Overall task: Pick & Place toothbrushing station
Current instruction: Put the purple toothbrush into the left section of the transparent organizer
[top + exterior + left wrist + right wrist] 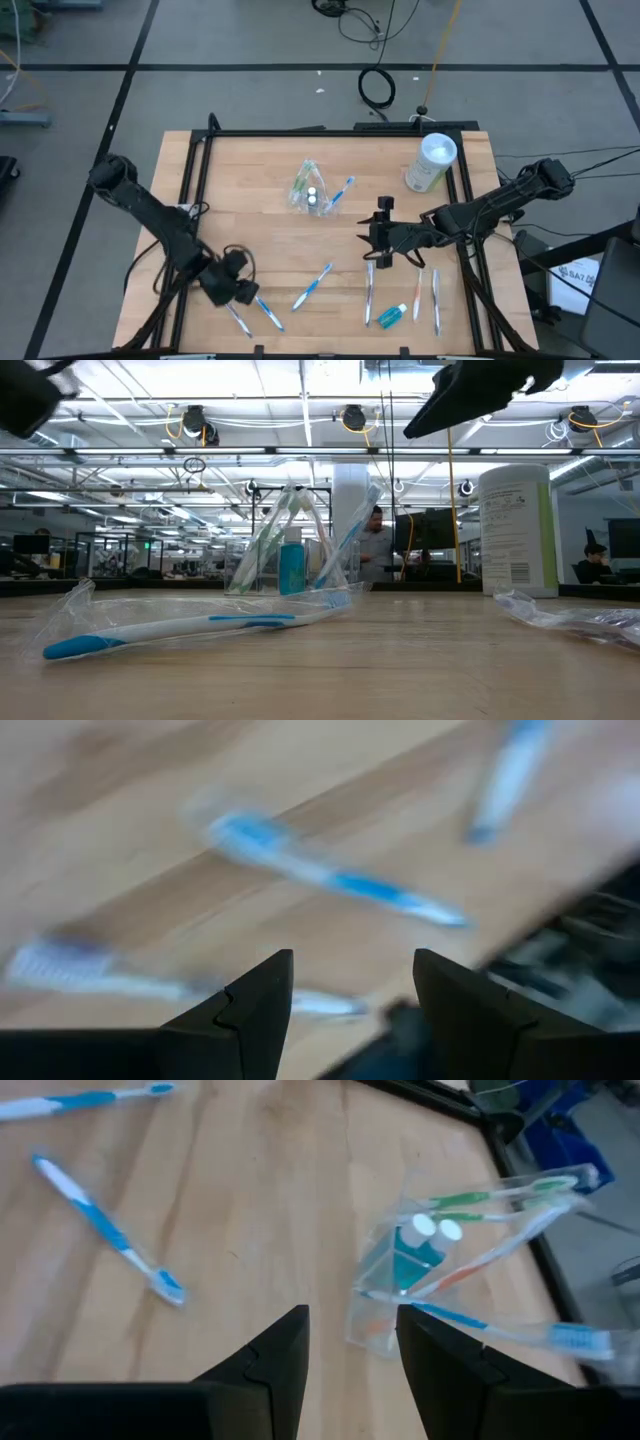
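Observation:
The toothbrushing station (311, 190) is a small clear container standing on the table's far middle part, holding toothbrushes and two white-capped tubes; the low view shows it as the clear container (290, 550). My right gripper (352, 1315) hangs open, right of the table's middle (374, 238), pointing at the station (405, 1280) and short of it, with nothing between its fingers. My left gripper (352, 960) is open above the near left corner (238, 288), over two loose toothbrushes (268, 312), and touches nothing.
A white canister (432, 160) stands at the far right. Loose toothbrushes (312, 285) lie along the near half, some in clear wrappers, beside a small blue tube (392, 316). A black frame (190, 170) borders the table. People sit in the room beyond.

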